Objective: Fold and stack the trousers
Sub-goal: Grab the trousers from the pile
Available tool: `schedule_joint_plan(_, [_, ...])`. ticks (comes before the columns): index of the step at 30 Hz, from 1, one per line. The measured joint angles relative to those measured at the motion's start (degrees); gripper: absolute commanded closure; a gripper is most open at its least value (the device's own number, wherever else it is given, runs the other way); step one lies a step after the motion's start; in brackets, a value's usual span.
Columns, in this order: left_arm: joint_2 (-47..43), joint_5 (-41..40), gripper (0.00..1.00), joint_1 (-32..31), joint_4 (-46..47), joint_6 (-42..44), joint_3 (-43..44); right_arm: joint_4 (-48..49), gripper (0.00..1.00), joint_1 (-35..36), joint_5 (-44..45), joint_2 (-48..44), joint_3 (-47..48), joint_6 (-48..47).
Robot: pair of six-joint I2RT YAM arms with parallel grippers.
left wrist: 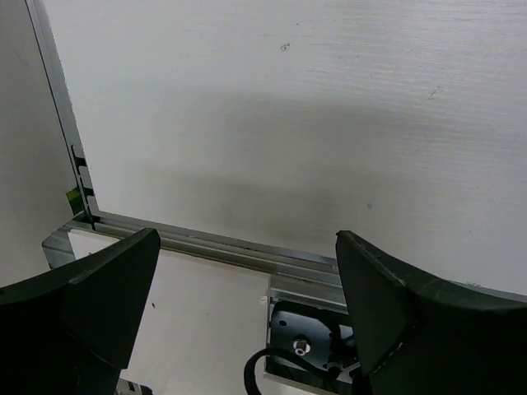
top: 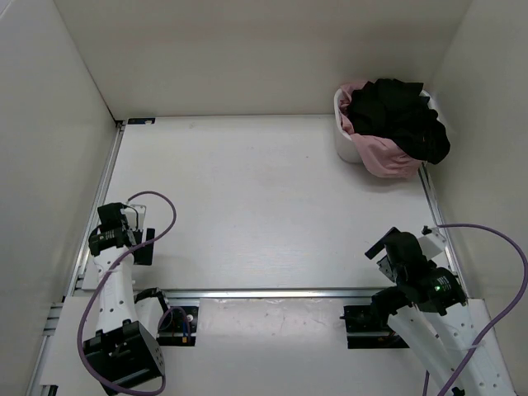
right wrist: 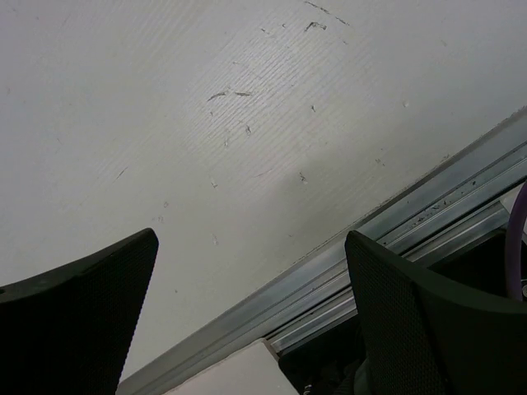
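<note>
The left gripper (left wrist: 247, 239) and right gripper (right wrist: 251, 239), 2 in all, hang wide open and empty over the table (top: 264, 206), seemingly because the trousers (top: 400, 115) lie heaped in the basket (top: 345, 148) at the far right corner, not yet fetched.

The trousers (top: 400, 115) are being shown as soft, matt black cloth, and the pink garment (top: 384, 158) as a smoother fabric. The table (top: 264, 206) is being seen as a matt white board, finely ribbed and lightly scuffed. Its edge rail (right wrist: 395, 234) is being rendered as brushed, dully gleaming metal. The fingers (right wrist: 428, 321) of the right gripper (right wrist: 251, 239) are being shown in black, finely stippled plastic.
</note>
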Motion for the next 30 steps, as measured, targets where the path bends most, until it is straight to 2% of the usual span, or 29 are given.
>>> schedule_joint_plan(6, [0.1, -0.1, 0.0, 0.0, -1.6, 0.3, 3.0, 0.0, 0.01, 0.0, -1.1, 1.7, 1.5, -1.1])
schedule_joint_plan(9, [1.6, -0.4, 0.0, 0.0, -3.5, 1.5, 12.7, 0.6, 0.01, 0.0, -1.7, 6.4, 7.6, -5.9])
schedule_joint_plan(13, [6.8, -0.5, 0.0, 0.0, -1.5, 3.5, 34.0, 6.3, 0.01, 0.0, 1.4, 17.5, 22.9, -17.1])
schedule_joint_plan(17, [10.9, 0.1, 0.0, 0.0, 1.4, 6.0, 48.9, 15.2, 0.01, -0.5, 9.1, 34.9, 42.3, -30.7])
schedule_joint_plan(20, [13.3, 1.0, 0.0, 0.0, 2.0, 6.2, 52.7, 19.9, 0.01, -4.6, 11.6, 50.8, 58.0, -38.1])
schedule_joint_plan(27, [18.3, 5.0, 0.0, 0.0, 1.4, 2.6, 48.1, 22.5, 0.01, -22.4, 3.1, 89.8, 94.6, -39.6])
schedule_joint_plan(30, [18.9, 6.7, 0.0, -0.1, 0.4, 1.1, 44.3, 23.0, 0.01, -26.8, 1.4, 100.7, 99.1, -37.9])
